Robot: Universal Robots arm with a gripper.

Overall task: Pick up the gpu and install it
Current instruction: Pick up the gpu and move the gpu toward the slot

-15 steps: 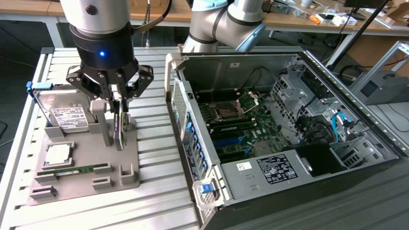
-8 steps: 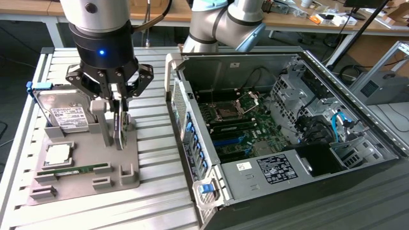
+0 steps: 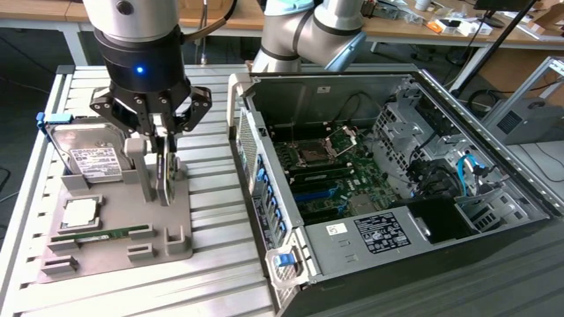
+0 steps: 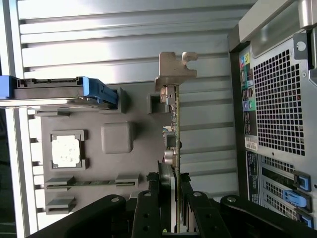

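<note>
The gpu (image 3: 166, 179) stands on edge in a slot of the grey holder tray (image 3: 123, 256), at the exterior view's left. In the wrist view I see the gpu (image 4: 176, 124) edge-on, green board thin, with its silver bracket (image 4: 176, 69) at the far end. My gripper (image 3: 161, 166) hangs straight down over it, one finger on each face of the card. From the wrist, the black fingers (image 4: 148, 208) press the near end of the card from both sides, so my gripper (image 4: 176, 186) is shut on it. Whether the card's lower edge still sits in the slot I cannot tell.
On the same tray lie a silver hard drive (image 3: 88, 157), a CPU (image 3: 81, 210) and a green RAM stick (image 3: 104, 233). The open computer case (image 3: 493, 165) with its motherboard (image 3: 331, 178) lies at the exterior view's right, its rear panel (image 4: 277, 99) close to the tray. A slatted metal table (image 3: 211, 277) carries everything.
</note>
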